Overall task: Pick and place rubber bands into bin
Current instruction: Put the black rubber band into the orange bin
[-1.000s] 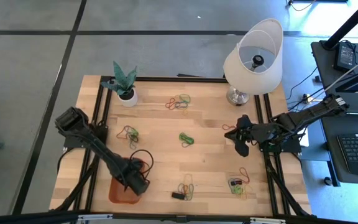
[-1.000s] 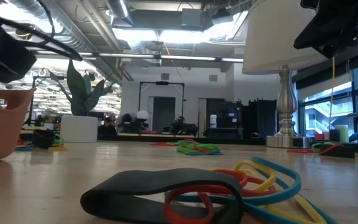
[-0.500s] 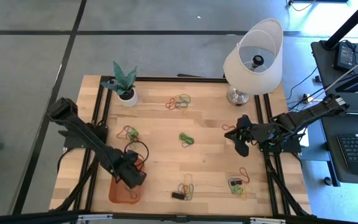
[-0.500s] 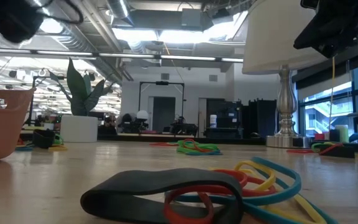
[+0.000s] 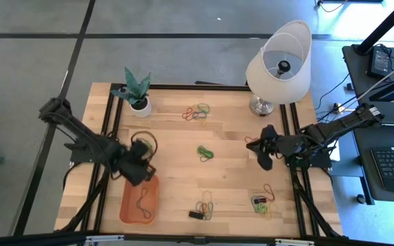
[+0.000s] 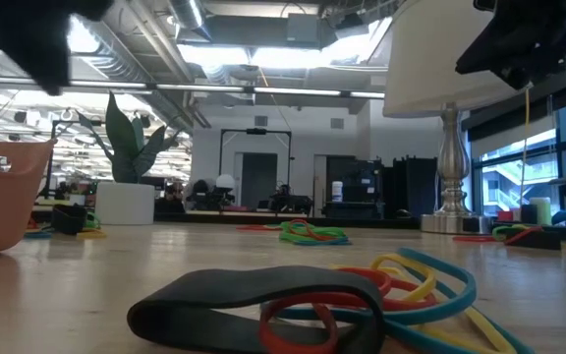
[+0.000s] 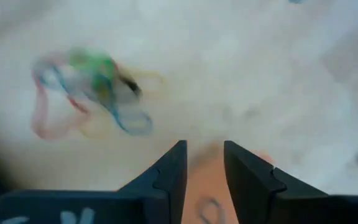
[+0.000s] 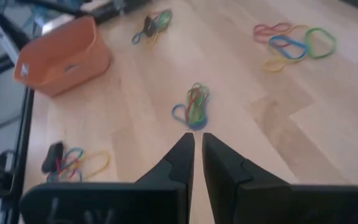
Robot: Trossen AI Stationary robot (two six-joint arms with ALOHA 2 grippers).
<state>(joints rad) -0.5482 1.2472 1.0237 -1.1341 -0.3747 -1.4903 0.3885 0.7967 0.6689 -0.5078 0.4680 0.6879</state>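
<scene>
The orange bin (image 5: 130, 213) sits at the table's near left; a dark rubber band (image 5: 142, 201) lies inside it. My left gripper (image 5: 139, 169) hangs open above the bin's far end, holding nothing; its wrist view shows the bin (image 7: 204, 186) between the fingers and a blurred bunch of rubber bands (image 7: 86, 93) beyond. More bunches lie at the far middle (image 5: 197, 111), the centre (image 5: 206, 152), the near middle (image 5: 206, 207) and the near right (image 5: 262, 203). My right gripper (image 5: 262, 154) waits at the right, raised, its fingers nearly together (image 8: 197, 146) and bare.
A white pot with a green plant (image 5: 139, 96) stands at the far left and a lamp (image 5: 279, 65) at the far right. A small black block (image 5: 195, 214) lies by the near-middle bunch. Bare wood lies between the bunches.
My left gripper has risen out of the bin and gone toward the table's far edge, tipping as it went. It now hangs over the bin's far end. A dark rubber band shows lying in the bin where the gripper was.
</scene>
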